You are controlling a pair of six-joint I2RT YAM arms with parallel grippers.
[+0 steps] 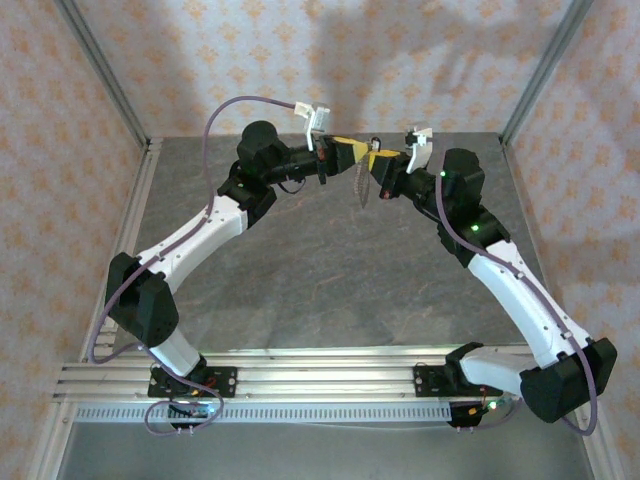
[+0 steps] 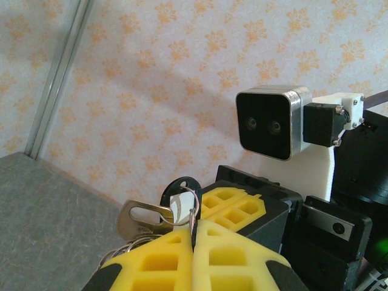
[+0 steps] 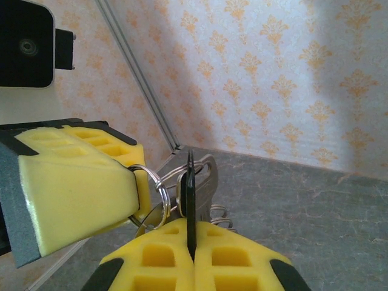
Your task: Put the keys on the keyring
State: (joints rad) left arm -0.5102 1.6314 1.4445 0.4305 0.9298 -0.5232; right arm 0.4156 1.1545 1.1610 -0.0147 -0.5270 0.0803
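Left tool (image 2: 193, 237) has its yellow foam fingers squeezed together, and the thin wire of the keyring (image 2: 189, 205) runs down right into the seam between them, so it's clamped on the ring. Right tool (image 3: 193, 247) is pinched tight too, with a thin black piece standing edge-on between its pads. As far as I can tell that's the black-headed key (image 3: 190, 188).

The two tools sit tip to tip. From the right wrist view, the left one's yellow wedge is just beside the black piece, with a loop of ring poking out past its tip. A silver key (image 3: 208, 177) sits right behind the black one, touching the ring wire. From the left wrist view its slotted head sticks out to the left of the ring, and more wire coils show below it.

From the top view, both arms are stretched toward the far end and the tools meet up in the air, with the keys (image 1: 365, 187) dangling under the meeting point. They look clear of the grey stone-look worktop (image 1: 300, 280). The orange-patterned walls (image 1: 400, 60) close in the back and sides.
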